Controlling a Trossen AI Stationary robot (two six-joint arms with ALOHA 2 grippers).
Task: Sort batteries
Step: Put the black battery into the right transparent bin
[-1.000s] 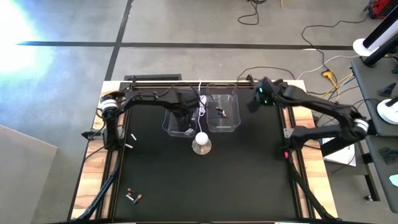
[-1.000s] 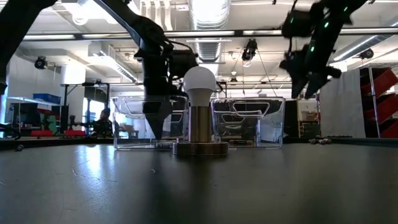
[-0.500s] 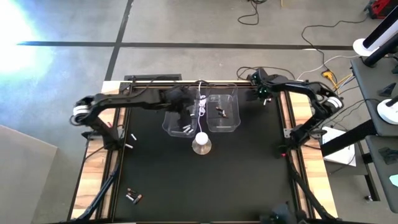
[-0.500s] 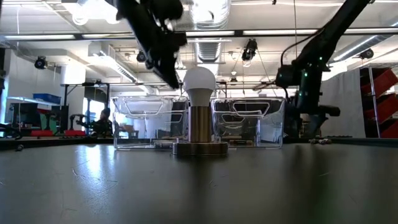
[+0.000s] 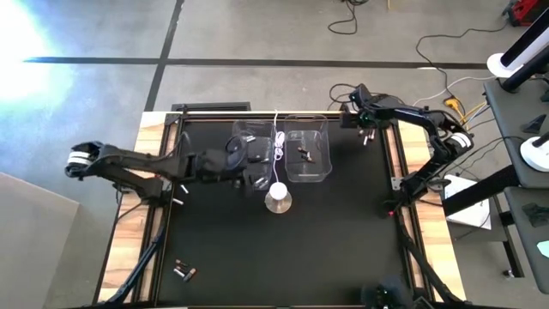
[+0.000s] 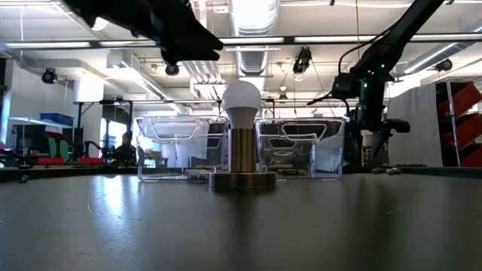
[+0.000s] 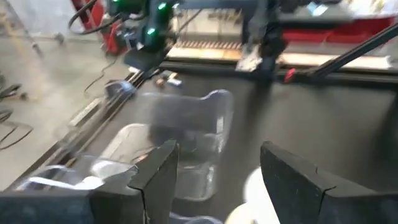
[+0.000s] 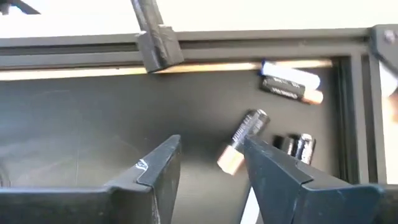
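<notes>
Gaping empty, left pincer [image 7: 214, 177] hangs above bins; right pincer [image 8: 208, 168], parted, overhangs batteries [image 8: 242, 140].

Table mat [image 5: 283, 249] black with pale wood edging [image 5: 154, 120]; two bins [image 5: 309, 159] clear; lamp bulb [image 6: 241, 96] white on brassy base [image 6: 242, 179]; batteries [image 8: 239, 140] dark with coppery ends, one silvery-white [image 8: 289, 76]; both arms dark, green lights on right arm [image 5: 361, 123].

i see at least five batteries [image 8: 283, 85] lying flat ahead of my right fingers [image 8: 283, 180]: a pair beyond the tips, one angled copper-tipped cell between them, one dark beside, one white partly hidden under the right finger.
</notes>
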